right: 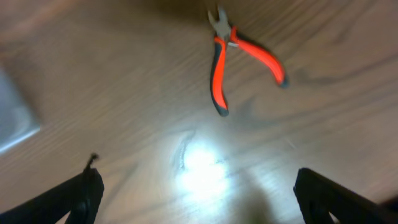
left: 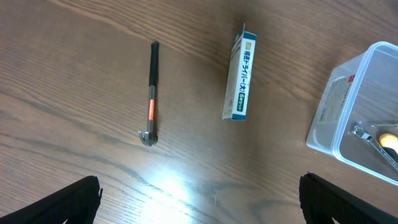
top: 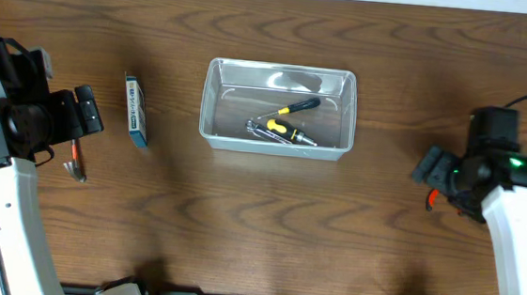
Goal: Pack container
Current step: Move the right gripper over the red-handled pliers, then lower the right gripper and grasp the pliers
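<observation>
Both two-finger grippers stand spread wide and empty. The right gripper (right: 198,198) hovers over the wooden table (top: 257,232). One pair of orange-handled pliers (right: 239,59) lies just ahead of its fingertips, and the clear plastic rectangular container (top: 280,67) sits well off to its left.

Likely step: fetching the pliers. It is best done by reaching forward, centring over both handles near the pivot, then lowering before closing.

Ahead of the left gripper (left: 199,202) lie one slim black tool with an orange band (left: 152,93) and one blue-and-white cardboard box (left: 240,78). The one container holds a yellow-and-black screwdriver (top: 300,105) and at least one chrome tool (top: 282,131).
</observation>
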You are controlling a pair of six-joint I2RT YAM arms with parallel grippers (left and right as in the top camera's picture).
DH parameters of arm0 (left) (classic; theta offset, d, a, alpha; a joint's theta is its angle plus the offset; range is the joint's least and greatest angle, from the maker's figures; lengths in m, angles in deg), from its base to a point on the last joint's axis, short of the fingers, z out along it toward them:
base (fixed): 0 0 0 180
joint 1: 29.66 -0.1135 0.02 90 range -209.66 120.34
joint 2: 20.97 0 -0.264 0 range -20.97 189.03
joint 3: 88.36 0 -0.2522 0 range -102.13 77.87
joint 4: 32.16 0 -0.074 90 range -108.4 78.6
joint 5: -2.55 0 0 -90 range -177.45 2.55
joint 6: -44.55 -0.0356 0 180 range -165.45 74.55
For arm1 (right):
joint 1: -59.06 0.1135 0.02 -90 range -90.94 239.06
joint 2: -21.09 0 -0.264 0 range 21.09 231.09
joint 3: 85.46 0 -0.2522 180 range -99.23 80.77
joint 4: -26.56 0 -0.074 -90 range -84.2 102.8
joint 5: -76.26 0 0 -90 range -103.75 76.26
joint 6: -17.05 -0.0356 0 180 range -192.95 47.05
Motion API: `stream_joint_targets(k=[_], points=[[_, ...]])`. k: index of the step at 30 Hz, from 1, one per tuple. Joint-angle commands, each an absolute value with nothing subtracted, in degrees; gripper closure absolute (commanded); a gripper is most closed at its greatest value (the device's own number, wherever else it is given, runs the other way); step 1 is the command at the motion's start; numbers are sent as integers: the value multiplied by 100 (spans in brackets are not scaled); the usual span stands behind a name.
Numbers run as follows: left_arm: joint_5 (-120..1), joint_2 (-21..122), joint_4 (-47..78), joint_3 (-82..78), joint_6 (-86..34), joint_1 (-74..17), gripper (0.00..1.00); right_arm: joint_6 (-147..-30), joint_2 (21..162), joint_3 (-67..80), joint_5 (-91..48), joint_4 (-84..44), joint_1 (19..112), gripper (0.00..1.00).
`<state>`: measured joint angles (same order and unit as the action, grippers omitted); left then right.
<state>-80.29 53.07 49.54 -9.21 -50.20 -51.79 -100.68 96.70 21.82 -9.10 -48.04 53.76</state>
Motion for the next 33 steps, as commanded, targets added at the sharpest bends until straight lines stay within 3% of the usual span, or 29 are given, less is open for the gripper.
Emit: stream_joint_targets(k=[1, 13, 33], points=[[-8007, 5277, 4992, -1011, -5053, -5210, 2, -10317, 10081, 2553, -884, -4317, 5344, 1], [-8009, 5277, 5040, -1011, -5055, -5210, 2, -10422, 11620, 2595, -884, -3172, 5339, 1], [-8012, 5277, 5057, -1011, -5057, -5210, 2, -10398, 12704, 2595, -886, -2656, 4972, 1]])
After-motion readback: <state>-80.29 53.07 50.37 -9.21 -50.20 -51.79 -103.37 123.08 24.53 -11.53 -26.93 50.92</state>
